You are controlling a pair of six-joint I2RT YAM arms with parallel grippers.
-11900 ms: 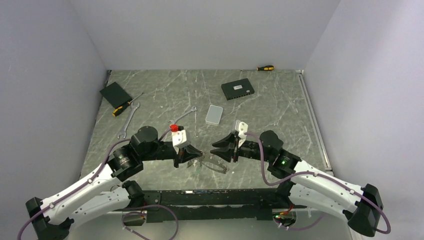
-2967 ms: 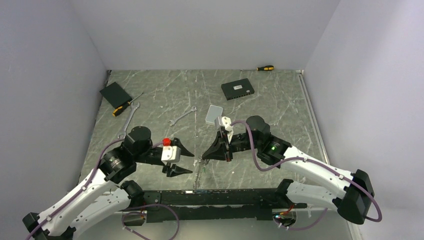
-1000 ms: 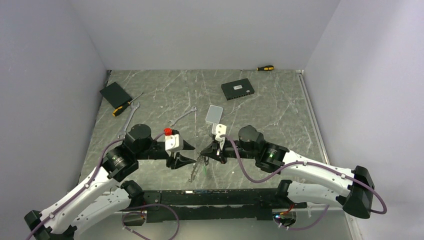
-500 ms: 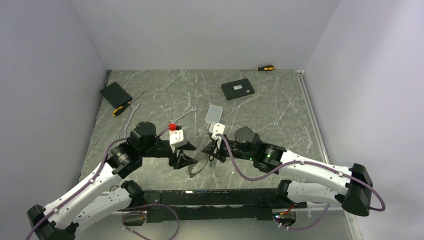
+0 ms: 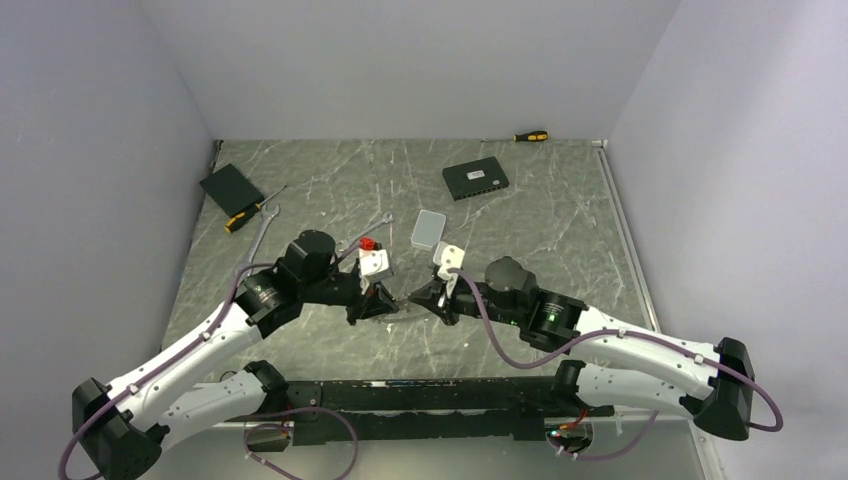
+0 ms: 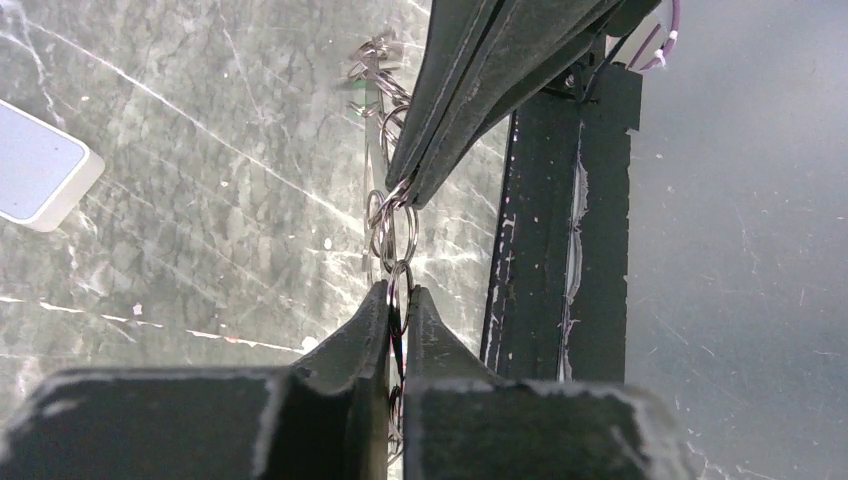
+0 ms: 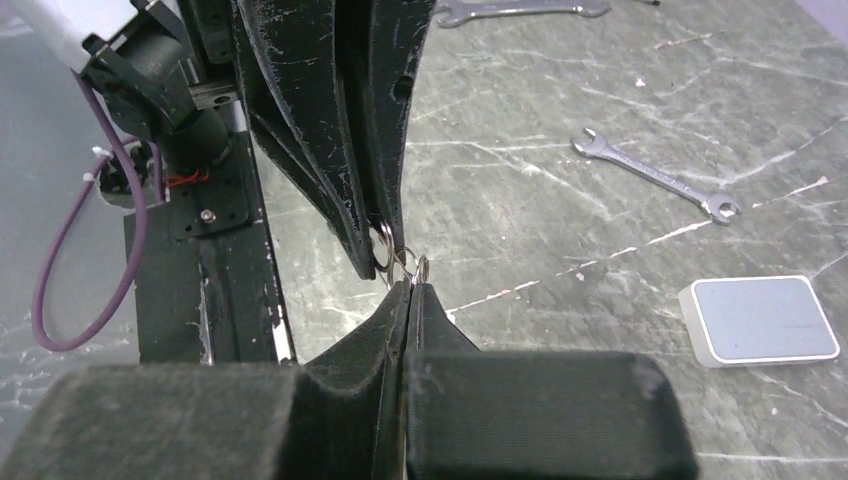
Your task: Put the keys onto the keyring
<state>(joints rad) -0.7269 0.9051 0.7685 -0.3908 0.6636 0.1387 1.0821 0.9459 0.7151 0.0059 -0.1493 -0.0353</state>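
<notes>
Left gripper, jaws together, is clamped on a small ring of the keyring. The right gripper pinches the same ring cluster from the opposite side. Blurred keys hang from it over the desk, near the white box.

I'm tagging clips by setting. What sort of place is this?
Probably a robot lab test cell: a left arm and right arm bolted to a marble-patterned table, plain walls boxing it in, and a screwdriver, wrench and black box scattered as props.
</notes>
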